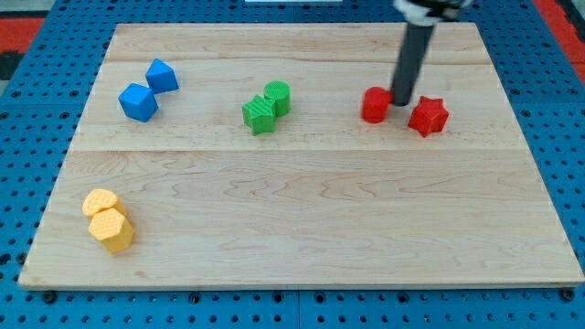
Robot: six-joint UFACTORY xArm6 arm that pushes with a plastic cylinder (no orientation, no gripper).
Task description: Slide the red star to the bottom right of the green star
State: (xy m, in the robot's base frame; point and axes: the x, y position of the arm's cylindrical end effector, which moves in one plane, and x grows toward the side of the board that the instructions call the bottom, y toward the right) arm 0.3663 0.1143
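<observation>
The red star [428, 116] is a small, chunky block with blunt points, bright red, lying flat on the wooden board [302, 228] toward the view's upper right. It sits well to the view's right of the green star [259, 115], at about the same height in the view.

The rod comes down from the view's top edge, leaning slightly so that its upper part is further right than its lower end. My tip [402, 100] rests on the board just left of the red star, in the narrow gap between it and a red cylinder [375, 105]. It looks to be touching or nearly touching both; I cannot tell which. The rod is a plain stick and holds nothing.

A green cylinder [278, 97] touches the green star at its upper right. Far left of the green star are two blue blocks [161, 76] [138, 101], close together. Two yellow blocks [101, 202] [111, 229] lie toward the lower left of the green star, touching each other.
</observation>
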